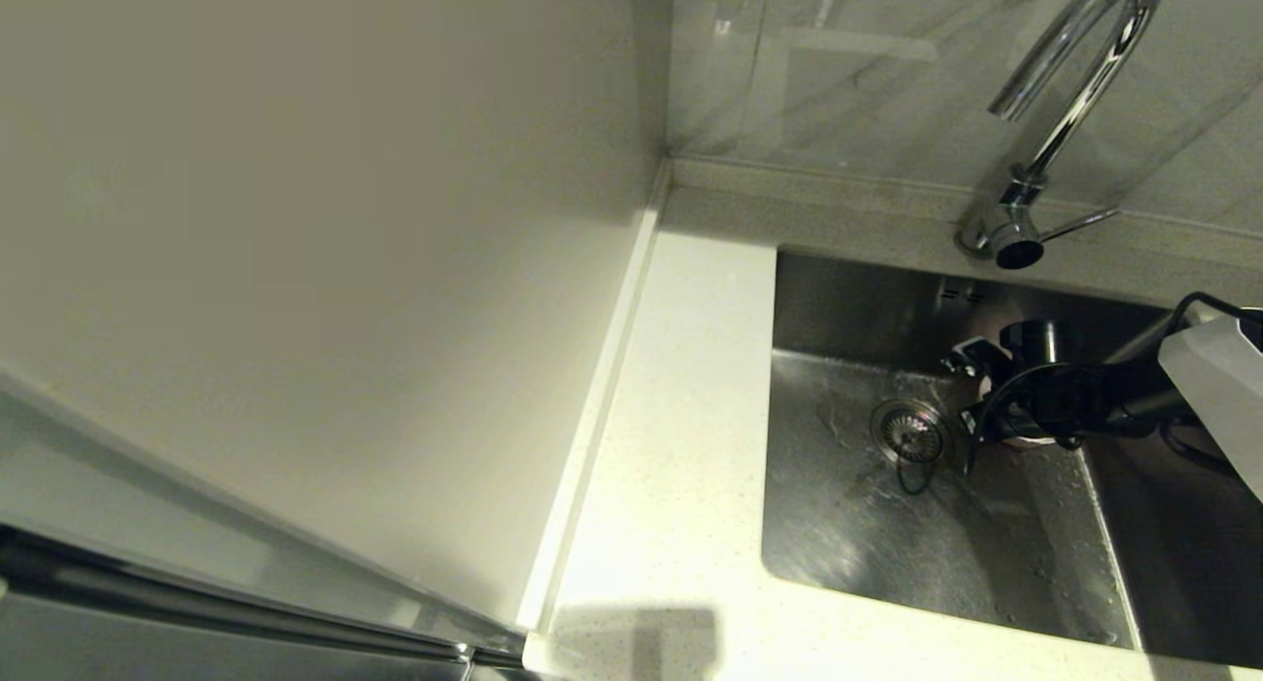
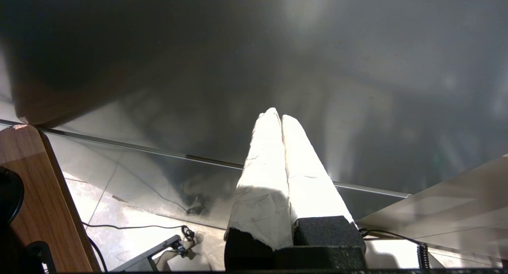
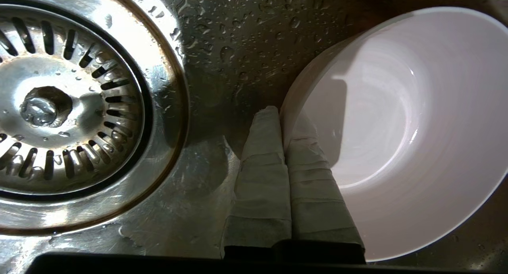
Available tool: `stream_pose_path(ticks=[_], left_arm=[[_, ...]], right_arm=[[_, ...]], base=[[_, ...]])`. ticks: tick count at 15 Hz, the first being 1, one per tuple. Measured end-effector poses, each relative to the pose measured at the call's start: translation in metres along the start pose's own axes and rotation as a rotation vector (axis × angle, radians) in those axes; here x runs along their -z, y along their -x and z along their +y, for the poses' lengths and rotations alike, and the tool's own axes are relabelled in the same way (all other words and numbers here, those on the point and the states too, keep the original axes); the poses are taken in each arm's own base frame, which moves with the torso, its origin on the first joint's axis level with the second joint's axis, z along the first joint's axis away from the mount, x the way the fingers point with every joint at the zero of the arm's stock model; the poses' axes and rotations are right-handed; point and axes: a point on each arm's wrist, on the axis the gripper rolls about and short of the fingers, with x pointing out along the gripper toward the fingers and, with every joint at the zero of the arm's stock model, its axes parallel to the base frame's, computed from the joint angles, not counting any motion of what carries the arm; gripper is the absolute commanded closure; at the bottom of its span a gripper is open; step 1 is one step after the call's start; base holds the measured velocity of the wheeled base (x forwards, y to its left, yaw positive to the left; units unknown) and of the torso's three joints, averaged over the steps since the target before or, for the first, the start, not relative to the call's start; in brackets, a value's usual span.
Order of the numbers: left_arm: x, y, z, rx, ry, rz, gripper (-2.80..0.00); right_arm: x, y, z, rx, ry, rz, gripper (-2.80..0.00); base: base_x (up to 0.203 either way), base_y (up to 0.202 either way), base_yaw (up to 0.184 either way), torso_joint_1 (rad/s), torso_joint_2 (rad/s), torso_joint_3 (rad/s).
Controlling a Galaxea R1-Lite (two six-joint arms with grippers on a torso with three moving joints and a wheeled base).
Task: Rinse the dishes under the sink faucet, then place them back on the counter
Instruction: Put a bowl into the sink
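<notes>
Down in the sink (image 1: 849, 523), just right of the drain (image 3: 59, 111), the right pincer (image 3: 282, 117) pinches the pink bowl (image 3: 397, 127) by its rim, and the next move is probably letting go of it.

Open sink (image 1: 849, 523) floor left of drain (image 1: 910, 431); right side blocked by right gripper (image 3: 279, 115) clamping pink bowl (image 3: 397, 135); faucet (image 1: 1066, 118) overhanging behind

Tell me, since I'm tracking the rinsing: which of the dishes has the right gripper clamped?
The pale pink bowl, in the sink beside the drain; right gripper pinches its rim. No other dishes show.
</notes>
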Motion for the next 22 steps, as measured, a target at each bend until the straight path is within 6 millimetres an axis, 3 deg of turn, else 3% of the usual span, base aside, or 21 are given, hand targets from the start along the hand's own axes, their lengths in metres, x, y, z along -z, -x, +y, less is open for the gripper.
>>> stream_pose_path(ticks=[18, 19, 22], left_arm=[[0.000, 0.000, 0.000, 0.000, -0.001, 0.000, 0.00], [0.000, 0.000, 0.000, 0.000, 0.000, 0.000, 0.00], [0.000, 0.000, 0.000, 0.000, 0.000, 0.000, 0.00]], right_arm=[[-0.007, 0.015, -0.006, 0.000, -0.023, -0.002, 0.00], [-0.005, 0.016, -0.006, -0.002, -0.023, 0.002, -2.80], [0.000, 0.014, -0.007, -0.002, -0.024, 0.018, -2.80]], base=[[0.000, 0.000, 0.000, 0.000, 0.00, 0.000], [0.000, 0.000, 0.000, 0.000, 0.00, 0.000], [0.000, 0.000, 0.000, 0.000, 0.00, 0.000]])
